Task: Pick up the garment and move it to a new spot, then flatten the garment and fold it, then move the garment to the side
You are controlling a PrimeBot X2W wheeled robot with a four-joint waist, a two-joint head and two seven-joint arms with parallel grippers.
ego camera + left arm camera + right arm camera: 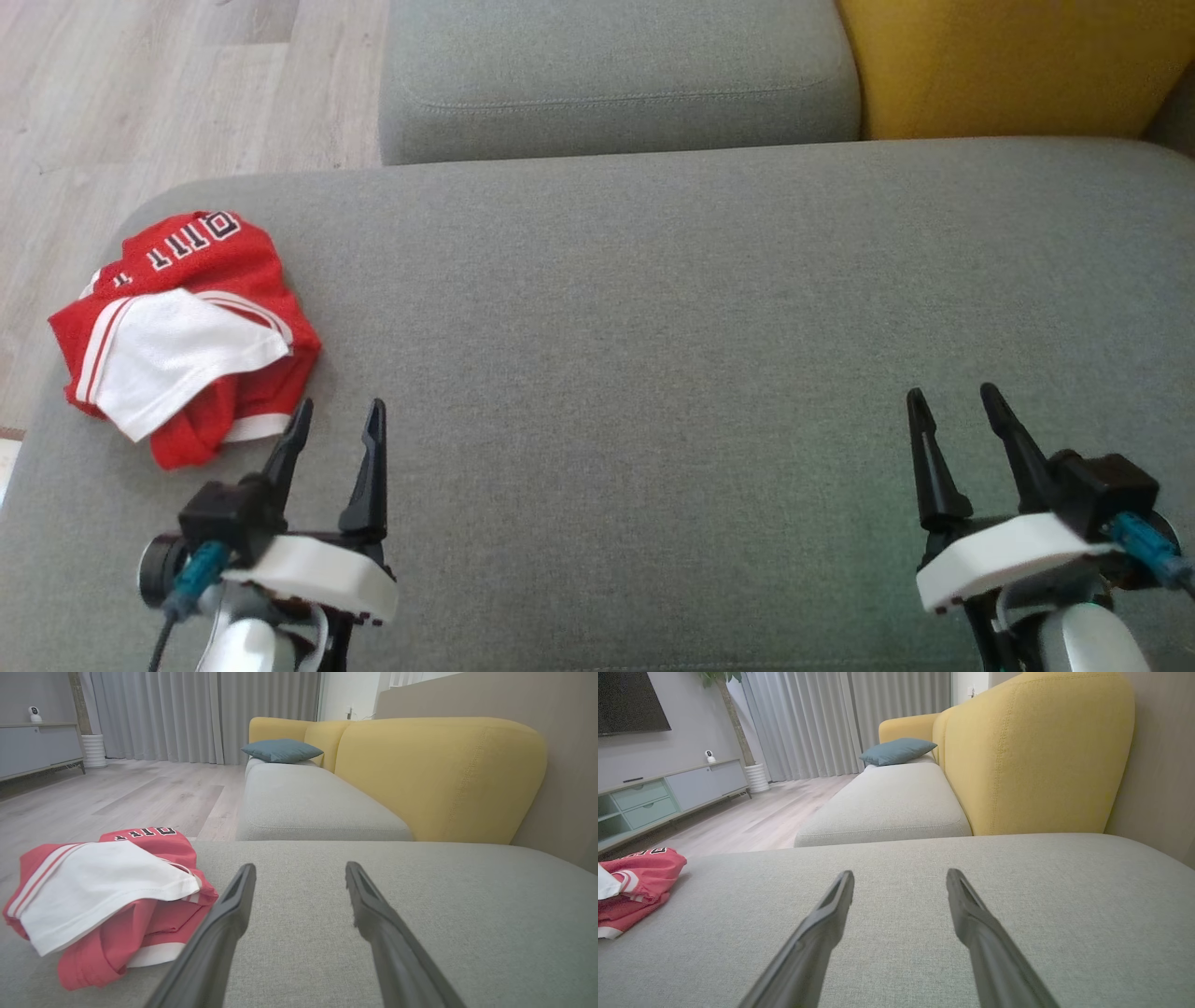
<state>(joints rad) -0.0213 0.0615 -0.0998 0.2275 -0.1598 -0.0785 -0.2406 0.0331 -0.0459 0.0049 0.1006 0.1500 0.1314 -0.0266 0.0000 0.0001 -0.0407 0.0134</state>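
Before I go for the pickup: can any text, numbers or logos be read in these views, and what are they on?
"O" or "D", then upright strokes like "I I T": black, white-edged block letters on the red garment, upside down in the head view and cut off by folds. No whole word can be read.
Left gripper, right gripper, grey sofa: no readable markings.
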